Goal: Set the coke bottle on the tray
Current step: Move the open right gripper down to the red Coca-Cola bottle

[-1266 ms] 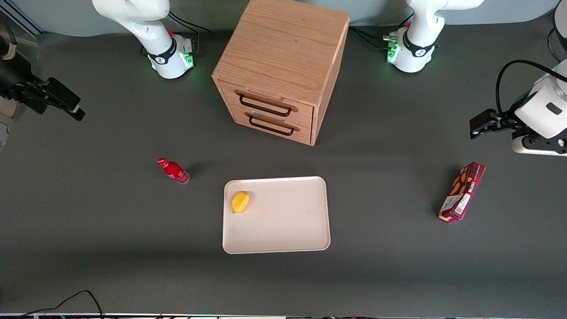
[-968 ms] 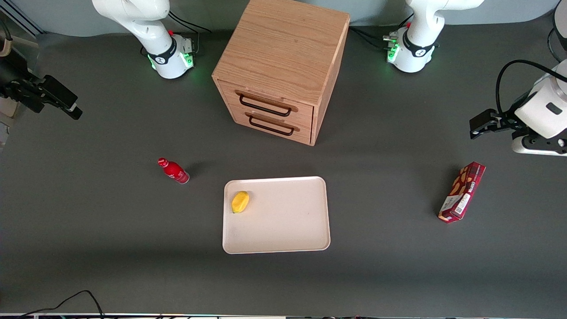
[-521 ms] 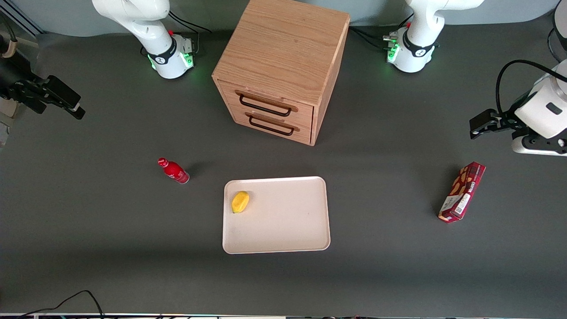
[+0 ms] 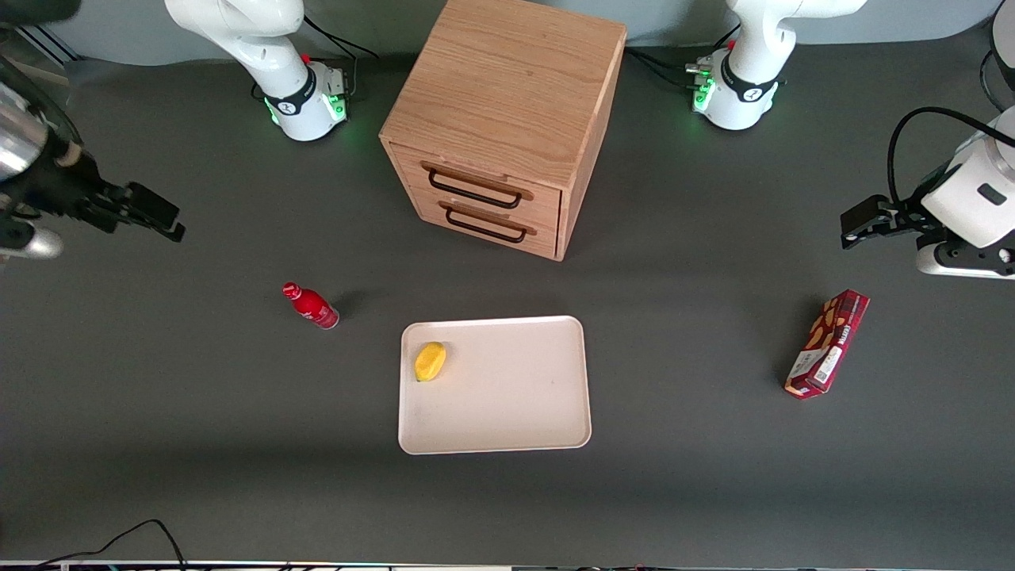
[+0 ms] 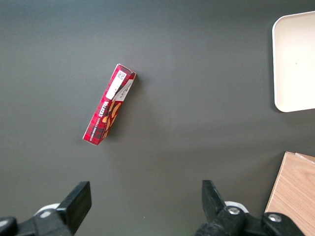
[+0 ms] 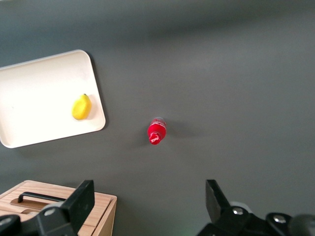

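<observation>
A cream tray (image 4: pixel 507 412) is seen nearest on the dark surface (image 4: pixel 198 444), a yellow fruit (image 4: pixel 430 361) lying in it. The coke bottle (image 4: pixel 311 305) stands upright just beside it, slightly farther. The pincer (image 6: pixel 150 209) hangs well above, spread wide, holding nothing.

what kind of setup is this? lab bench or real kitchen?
Most likely a robot lab bench: a bare dark grey tabletop with bolted-on white arm bases, the open black gripper hovering toward the working arm's end, and staged props: small red coke bottle, cream-white rectangular tray, wooden two-drawer cabinet.
</observation>
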Robot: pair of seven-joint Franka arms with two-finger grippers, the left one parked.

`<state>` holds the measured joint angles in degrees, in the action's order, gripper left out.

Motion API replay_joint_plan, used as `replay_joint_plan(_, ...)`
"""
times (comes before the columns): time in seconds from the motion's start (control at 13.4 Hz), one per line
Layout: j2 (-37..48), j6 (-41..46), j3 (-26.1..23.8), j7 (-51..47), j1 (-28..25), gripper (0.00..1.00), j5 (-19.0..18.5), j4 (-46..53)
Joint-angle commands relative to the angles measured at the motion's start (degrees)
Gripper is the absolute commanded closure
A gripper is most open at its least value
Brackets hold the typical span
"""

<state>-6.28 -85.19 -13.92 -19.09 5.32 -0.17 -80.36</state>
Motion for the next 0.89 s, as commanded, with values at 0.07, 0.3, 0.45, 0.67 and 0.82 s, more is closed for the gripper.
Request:
replay_joint_plan(0.07,-1.02,-7.34,-0.32,1.42,-0.23,0.0,0.87,-7.24)
replay_joint_plan(0.3,-1.02,-15.16,-1.2,1.43,-0.14,0.0,0.87,-15.85)
replay_joint_plan(0.45,-0.84,-21.48,-1.73,1.51,-0.14,0.0,0.87,-22.44)
replay_joint_plan(0.67,-1.19,-28.43,-2.43,1.43,0.04,0.0,0.87,-29.22)
replay_joint_plan(0.82,-1.28,-34.14,-2.43,1.86,-0.05,0.0,0.87,-34.23)
